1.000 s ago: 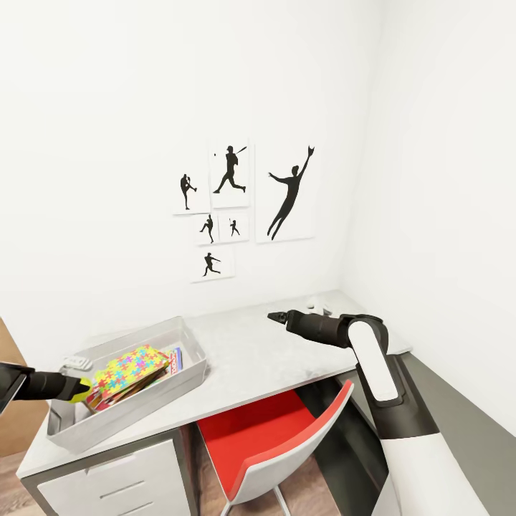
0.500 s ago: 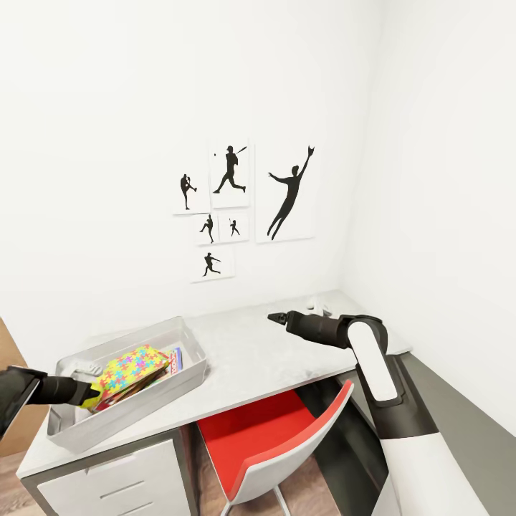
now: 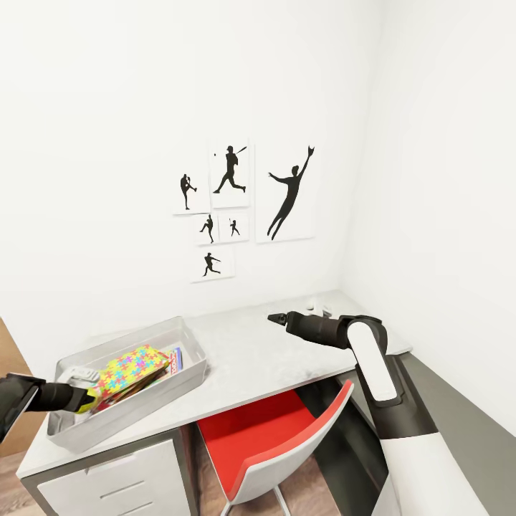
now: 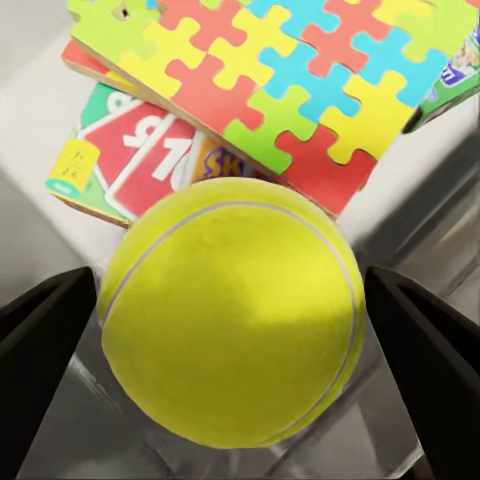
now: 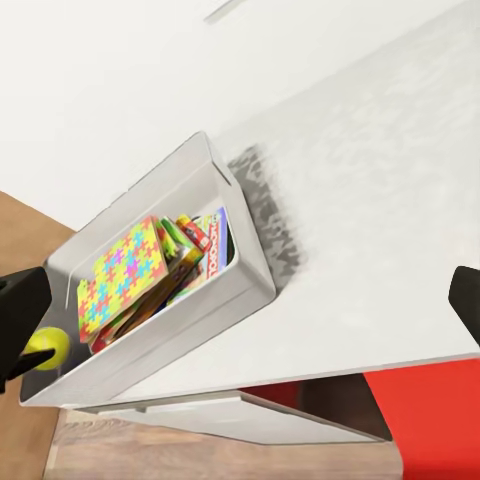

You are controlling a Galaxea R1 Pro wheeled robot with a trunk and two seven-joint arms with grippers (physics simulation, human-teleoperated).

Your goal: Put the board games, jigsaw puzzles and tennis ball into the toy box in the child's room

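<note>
Left tool grips the tennis ball between its two fingers, over the near end of the toy box on the tabletop — puzzles & game boxes lie inside. Ball looks light, fuzzy, round; pinch across its widest part. Right tool hovers wide open — holding nothing.

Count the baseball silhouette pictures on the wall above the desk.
6, clustered together: the large catcher, the batter, the pitcher, two small ones below, and the lowest.
</note>
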